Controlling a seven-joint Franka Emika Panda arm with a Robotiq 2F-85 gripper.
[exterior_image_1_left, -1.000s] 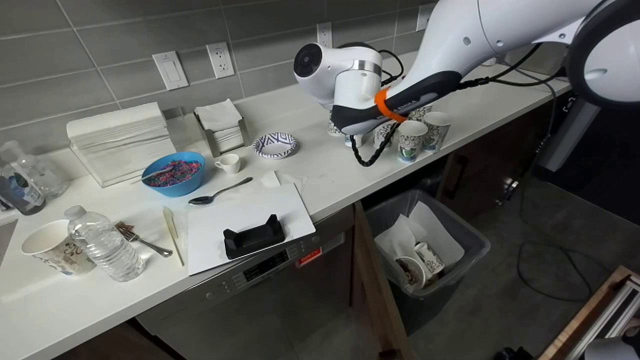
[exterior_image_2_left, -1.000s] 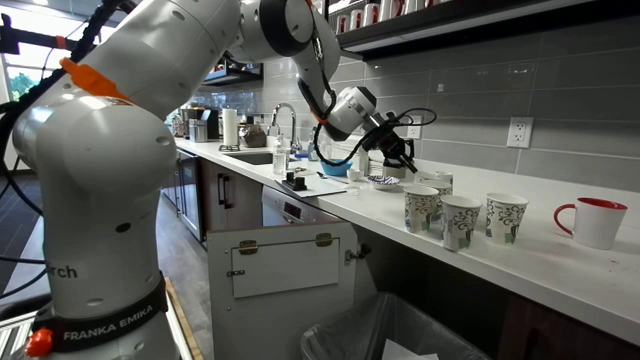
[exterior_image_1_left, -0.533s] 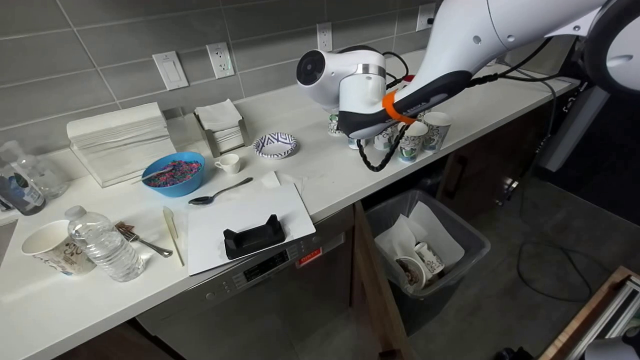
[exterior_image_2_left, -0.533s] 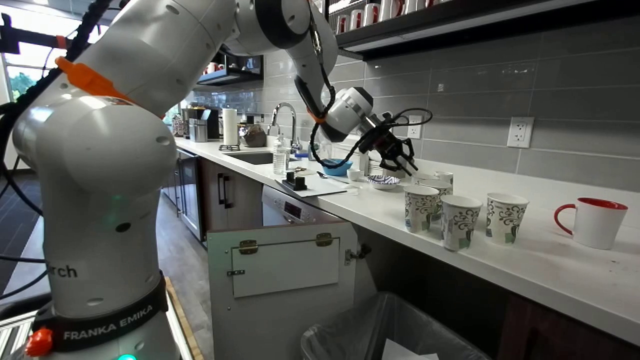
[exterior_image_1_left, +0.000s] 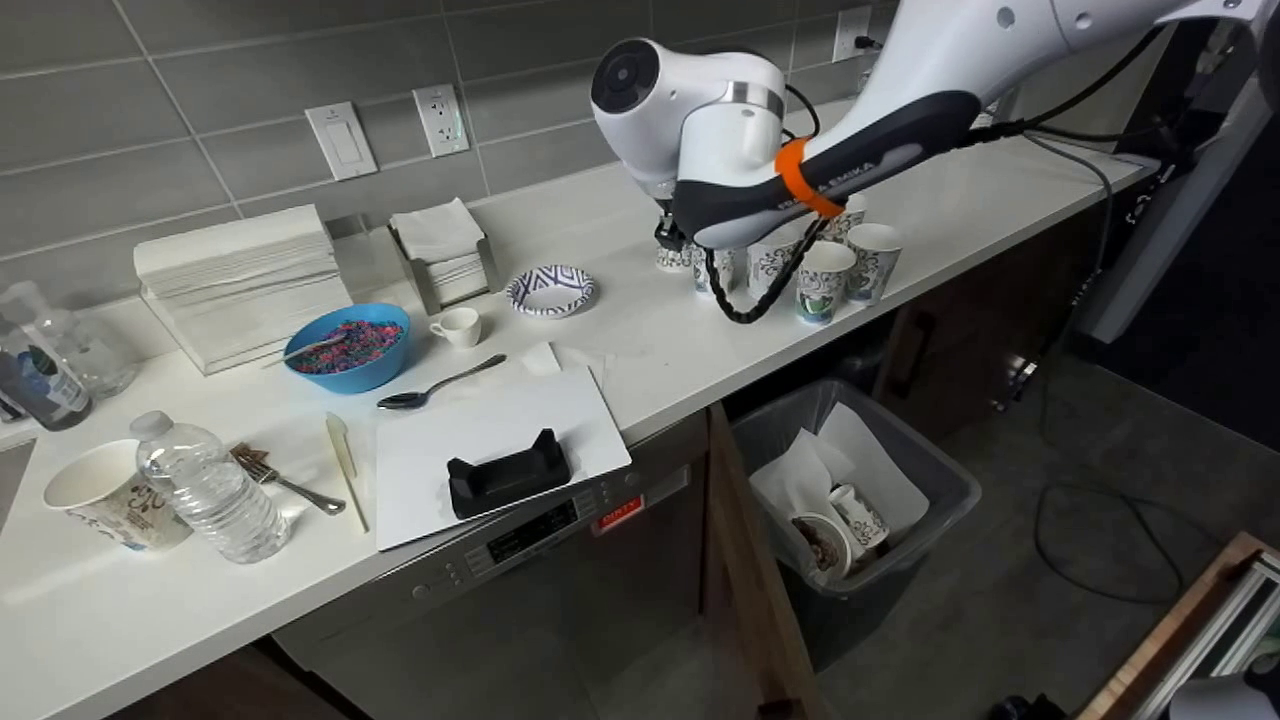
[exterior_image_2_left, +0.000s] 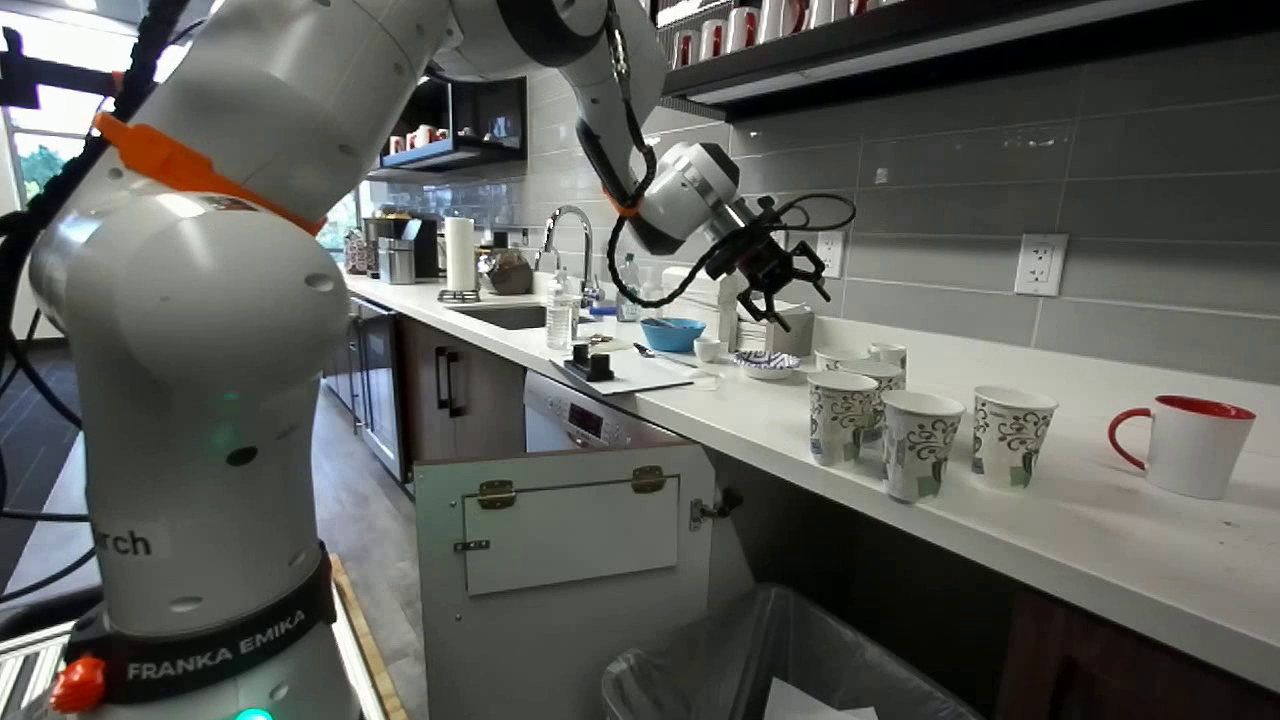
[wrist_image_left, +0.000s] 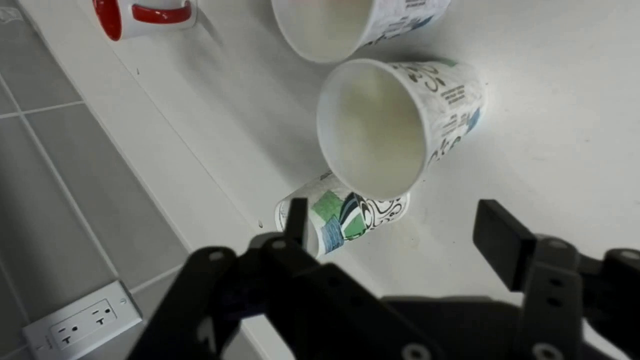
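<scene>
A robot's gripper (exterior_image_2_left: 807, 313), its fingers (wrist_image_left: 502, 245) spread wide, hangs in midair over a white kitchen counter (exterior_image_1_left: 650, 340), near a patterned bowl (exterior_image_1_left: 550, 292) and higher than it. Closest to the fingers, yet apart from them, are six paper cups (exterior_image_2_left: 922, 445), standing upright in a loose cluster that begins near the patterned bowl and stretches away from it; a cup with a green-and-blue print (wrist_image_left: 360, 215) shows partly behind one finger in the wrist view. Near the patterned bowl, on the side away from the cluster, sit a small white cup (exterior_image_1_left: 457, 327) and stacked napkins (exterior_image_1_left: 440, 235). Past the cluster, well apart from the patterned bowl, stands a white mug (exterior_image_2_left: 1198, 450) with a red handle. Below the level of the bowl, on the cluster's side, a lined bin (exterior_image_1_left: 885, 590) holds white paper (exterior_image_1_left: 875, 465). Farther from the bowl, on the small cup's side, come a metal spoon (exterior_image_1_left: 430, 390), a blue bowl (exterior_image_1_left: 365, 380) of colorful contents, and a white board (exterior_image_1_left: 420, 470) bearing a black bracket-like piece (exterior_image_1_left: 508, 475). Farthest from the patterned bowl on that side are a clear plastic bottle (exterior_image_1_left: 212, 490) and a large paper cup (exterior_image_1_left: 125, 505).
</scene>
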